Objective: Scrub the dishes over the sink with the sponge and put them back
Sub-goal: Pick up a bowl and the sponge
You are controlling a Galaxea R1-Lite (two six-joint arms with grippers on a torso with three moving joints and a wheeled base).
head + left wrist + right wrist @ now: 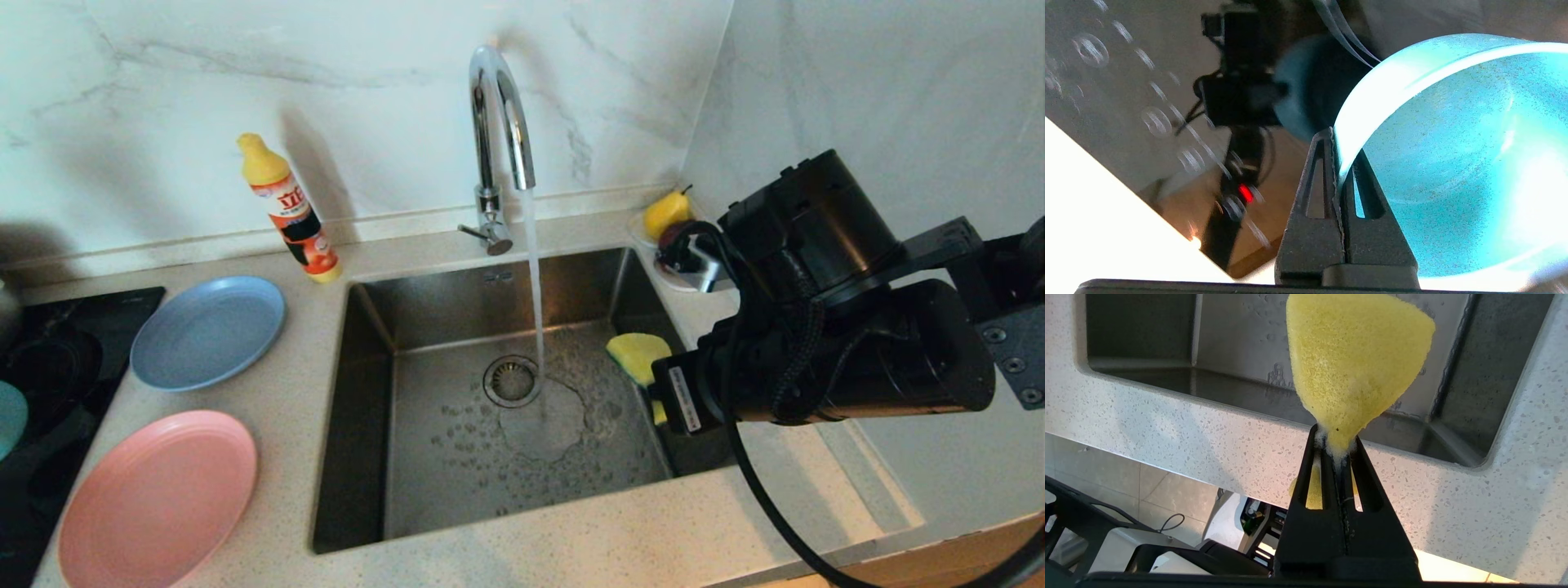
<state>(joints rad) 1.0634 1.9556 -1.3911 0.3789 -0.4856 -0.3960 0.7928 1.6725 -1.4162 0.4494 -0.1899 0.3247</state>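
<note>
My right gripper (1337,451) is clenched on the sponge (1355,359), pinching its narrow end so the yellow body fans out beyond my fingertips. I hold it over the right side of the sink (367,425), just inside the right wall and above the basin floor; in the head view the sponge (637,353) shows as a yellow wedge poking out from behind my right arm.

My left gripper (1340,163) is clamped on the rim of the teal bowl (1453,163), one finger inside the wall and one outside. The bowl sits over the glossy black cooktop (49,384), well to the left of the sink, and only a sliver of it (10,416) shows at the edge of the head view.

The sink holds no dish. Water runs from the arched tap (498,114) in a thin stream that lands just right of the round drain (511,380), spreading a puddle and scattered droplets across the steel floor.

On the counter left of the sink lie the blue plate (208,331), nearer the wall, and the pink plate (159,498), nearer the front edge; both are bare. A dish soap bottle (287,208) leans beside the sink's back left corner. At the back right corner, a yellow pear (667,214) rests on a small white saucer (678,282).
</note>
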